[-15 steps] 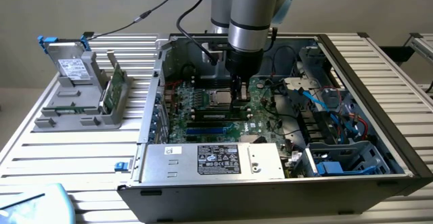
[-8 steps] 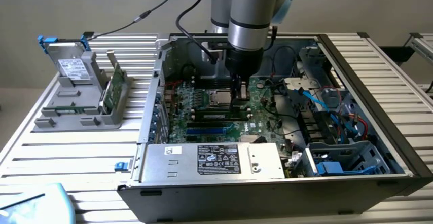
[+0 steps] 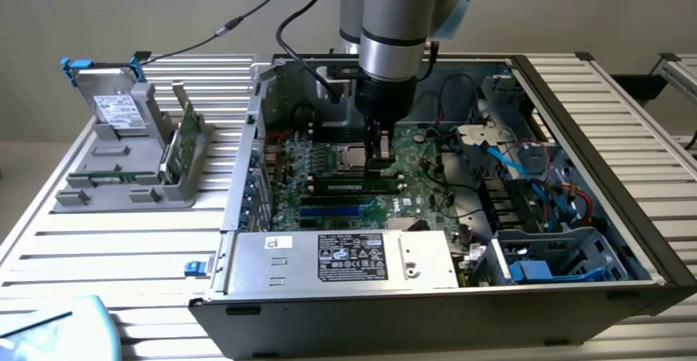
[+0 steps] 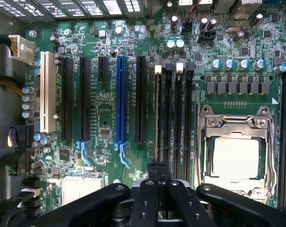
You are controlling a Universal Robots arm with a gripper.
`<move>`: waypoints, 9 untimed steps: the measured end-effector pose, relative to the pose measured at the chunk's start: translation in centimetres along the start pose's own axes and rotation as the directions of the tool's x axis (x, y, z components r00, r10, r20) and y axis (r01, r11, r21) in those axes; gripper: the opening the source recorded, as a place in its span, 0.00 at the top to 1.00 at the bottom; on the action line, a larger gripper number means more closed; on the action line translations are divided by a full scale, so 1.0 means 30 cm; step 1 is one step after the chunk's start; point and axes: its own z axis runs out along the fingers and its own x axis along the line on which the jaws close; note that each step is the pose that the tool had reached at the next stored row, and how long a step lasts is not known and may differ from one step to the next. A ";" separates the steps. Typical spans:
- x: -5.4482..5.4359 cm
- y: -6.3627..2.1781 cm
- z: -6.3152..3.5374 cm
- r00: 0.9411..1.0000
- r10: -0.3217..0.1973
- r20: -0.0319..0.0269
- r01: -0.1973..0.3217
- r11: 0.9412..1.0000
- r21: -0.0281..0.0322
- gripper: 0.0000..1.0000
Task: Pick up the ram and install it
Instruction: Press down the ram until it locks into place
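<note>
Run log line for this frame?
gripper shut and empty | over black memory slot | inside open computer case

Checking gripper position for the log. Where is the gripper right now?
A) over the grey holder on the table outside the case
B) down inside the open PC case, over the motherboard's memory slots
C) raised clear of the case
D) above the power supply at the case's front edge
B: in the exterior view the gripper sits low inside the open PC case, and the wrist view shows its shut fingers just over the long black memory slots beside the CPU socket.
</note>
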 end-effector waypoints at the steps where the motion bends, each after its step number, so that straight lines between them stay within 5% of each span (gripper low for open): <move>1: 0.000 0.005 0.000 1.000 0.000 0.001 0.000 1.000 0.000 0.89; 9: 0.000 0.039 0.002 1.000 0.000 0.004 0.000 1.000 0.002 0.89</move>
